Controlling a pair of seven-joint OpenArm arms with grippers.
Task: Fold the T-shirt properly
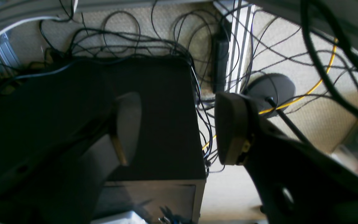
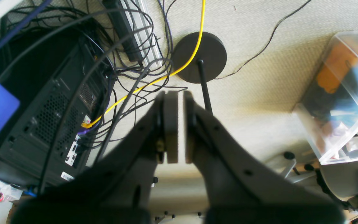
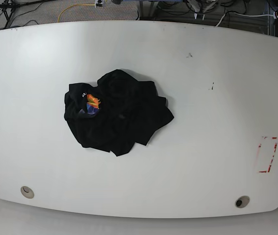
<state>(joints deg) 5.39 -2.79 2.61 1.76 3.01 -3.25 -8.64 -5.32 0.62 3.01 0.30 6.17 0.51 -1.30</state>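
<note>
T-shirt point(image 3: 116, 113) crumpled, left of counter point(image 3: 202, 122) centre. Left end effector point(image 1: 179, 127) wide, empty; right end effector point(image 2: 181, 124) pinched closed, empty.

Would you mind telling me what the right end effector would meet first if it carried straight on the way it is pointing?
Probably the black round stand base on the carpet, which lies just beyond the shut right end effector in the right wrist view. Depth is unclear, and the yellow cable draped over it might come first.

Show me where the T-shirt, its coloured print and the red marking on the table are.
T-shirt point(image 3: 124, 117): base view, middle of the crumpled black fabric.
coloured print point(image 3: 93, 104): base view, orange and yellow patch.
red marking point(image 3: 267, 154): base view, middle of the outlined rectangle.
</note>
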